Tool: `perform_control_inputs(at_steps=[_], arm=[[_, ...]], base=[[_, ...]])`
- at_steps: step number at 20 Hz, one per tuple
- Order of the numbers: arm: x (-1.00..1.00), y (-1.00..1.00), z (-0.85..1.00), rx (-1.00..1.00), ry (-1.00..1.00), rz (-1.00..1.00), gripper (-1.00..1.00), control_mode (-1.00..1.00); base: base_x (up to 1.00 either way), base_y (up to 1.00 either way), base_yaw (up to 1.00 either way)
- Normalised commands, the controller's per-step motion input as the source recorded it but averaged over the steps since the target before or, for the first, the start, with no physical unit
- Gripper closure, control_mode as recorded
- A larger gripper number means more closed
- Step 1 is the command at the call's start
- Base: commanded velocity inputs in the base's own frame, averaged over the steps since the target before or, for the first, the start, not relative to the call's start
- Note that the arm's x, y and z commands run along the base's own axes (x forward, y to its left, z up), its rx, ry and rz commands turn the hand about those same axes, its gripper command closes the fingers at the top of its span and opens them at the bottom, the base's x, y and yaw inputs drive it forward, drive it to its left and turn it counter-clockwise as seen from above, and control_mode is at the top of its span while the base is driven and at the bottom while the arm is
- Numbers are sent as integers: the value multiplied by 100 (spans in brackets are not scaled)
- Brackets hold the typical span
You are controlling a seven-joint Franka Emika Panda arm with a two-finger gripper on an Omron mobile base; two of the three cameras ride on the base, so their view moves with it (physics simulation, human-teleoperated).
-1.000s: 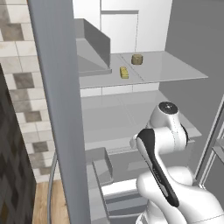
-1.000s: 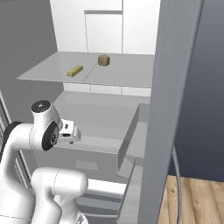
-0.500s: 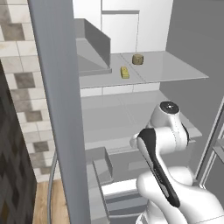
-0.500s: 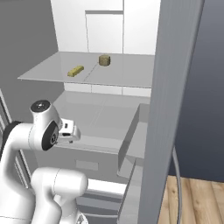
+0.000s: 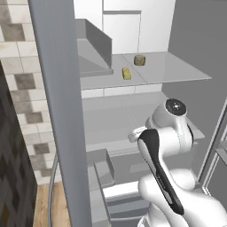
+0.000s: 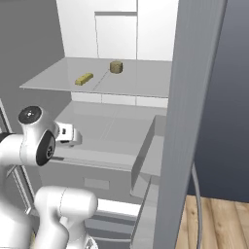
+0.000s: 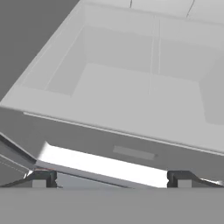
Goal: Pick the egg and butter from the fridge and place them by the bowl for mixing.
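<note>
- Left base view: we find the butter lying on the open fridge upper shelf, untouched.
- In hand view, our gripper is spread, holding nothing; both picks remain.

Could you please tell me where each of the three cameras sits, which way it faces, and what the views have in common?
Left base view: behind the arm to its left, facing into the open fridge; arm at lower right.
Right base view: behind to its right, facing the same fridge; arm at lower left.
Hand view: on the hand, looking along the fingers at a pale fridge compartment.
Both base views share the shelf with the butter and a brownish lump.
</note>
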Motion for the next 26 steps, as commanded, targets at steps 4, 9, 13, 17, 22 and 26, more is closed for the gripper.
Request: perform_control_inputs(at_steps=[4, 9, 13, 17, 22, 26], arm=[[8, 11, 52, 0, -12, -5, -100, -100], [6, 0, 51, 4, -6, -1, -100, -100], [4, 0, 57, 8, -2, 0, -100, -100], [2, 0, 60, 3, 0, -1, -100, -100], [6, -2, 55, 0, 0, -2, -100, -100], [1, -5, 48, 1, 0, 0, -100, -100]], base=[[0, 0, 0], [0, 0, 0], [0, 0, 0], [0, 0, 0], [0, 0, 0], [0, 0, 0]])
